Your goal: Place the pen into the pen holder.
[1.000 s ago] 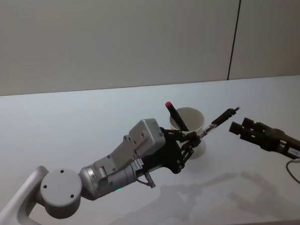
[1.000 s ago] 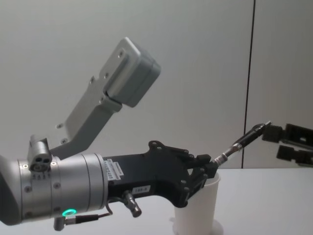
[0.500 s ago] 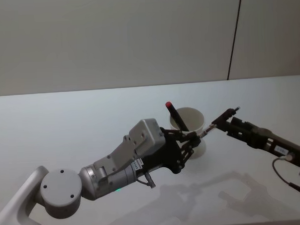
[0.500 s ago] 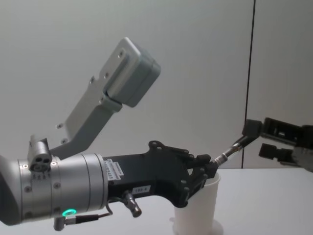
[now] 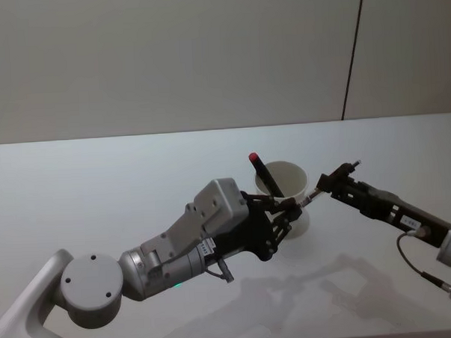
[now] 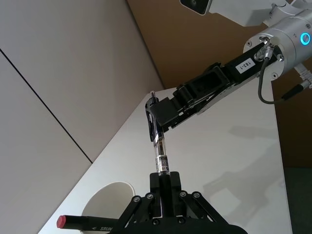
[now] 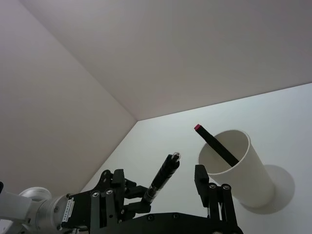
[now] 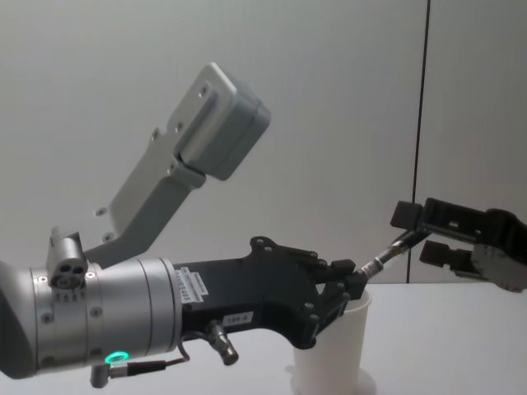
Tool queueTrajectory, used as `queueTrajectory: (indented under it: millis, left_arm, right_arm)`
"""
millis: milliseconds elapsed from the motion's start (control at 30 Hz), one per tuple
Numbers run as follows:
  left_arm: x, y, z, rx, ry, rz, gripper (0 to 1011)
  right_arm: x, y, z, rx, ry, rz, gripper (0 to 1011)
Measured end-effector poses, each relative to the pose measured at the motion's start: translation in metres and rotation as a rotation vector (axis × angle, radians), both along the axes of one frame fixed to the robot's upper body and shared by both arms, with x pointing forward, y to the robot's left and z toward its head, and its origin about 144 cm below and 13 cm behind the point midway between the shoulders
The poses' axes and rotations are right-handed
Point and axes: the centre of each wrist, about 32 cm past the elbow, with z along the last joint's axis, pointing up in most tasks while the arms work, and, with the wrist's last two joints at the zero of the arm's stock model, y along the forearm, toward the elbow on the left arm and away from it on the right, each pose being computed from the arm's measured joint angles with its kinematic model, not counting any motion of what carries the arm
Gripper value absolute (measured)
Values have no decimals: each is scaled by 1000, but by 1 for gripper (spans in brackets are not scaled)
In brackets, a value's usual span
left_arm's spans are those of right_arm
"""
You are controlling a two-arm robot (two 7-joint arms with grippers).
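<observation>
Over the last second the right gripper (image 5: 337,183) moves in from just to the right of the slim black-and-clear pen (image 5: 329,181) until its open black fingers (image 8: 407,216) straddle the pen's upper end. In the chest view it shifts from the right edge toward the middle, now bracketing the pen tip.

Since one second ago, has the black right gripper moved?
Yes. The right gripper moved leftward toward the white paper cup, its fingers now around the black pen.
</observation>
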Motion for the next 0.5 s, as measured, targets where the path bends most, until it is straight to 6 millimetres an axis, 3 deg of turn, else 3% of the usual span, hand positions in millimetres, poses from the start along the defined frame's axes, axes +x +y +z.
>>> queueTrajectory:
  millis: [133, 200, 267, 500]
  left_arm:
    - [0, 0, 0, 0, 0, 0, 131]
    - [0, 0, 0, 0, 0, 0, 131]
    - [0, 0, 0, 0, 0, 0, 131]
    - [0, 0, 0, 0, 0, 0, 131]
  right_arm:
    - [0, 2, -1, 6, 3, -7, 837]
    - [1, 2, -1, 11, 5, -10, 748]
    - [1, 3, -1, 15, 6, -12, 733]
    - [2, 4, -2, 33, 9, -19, 486]
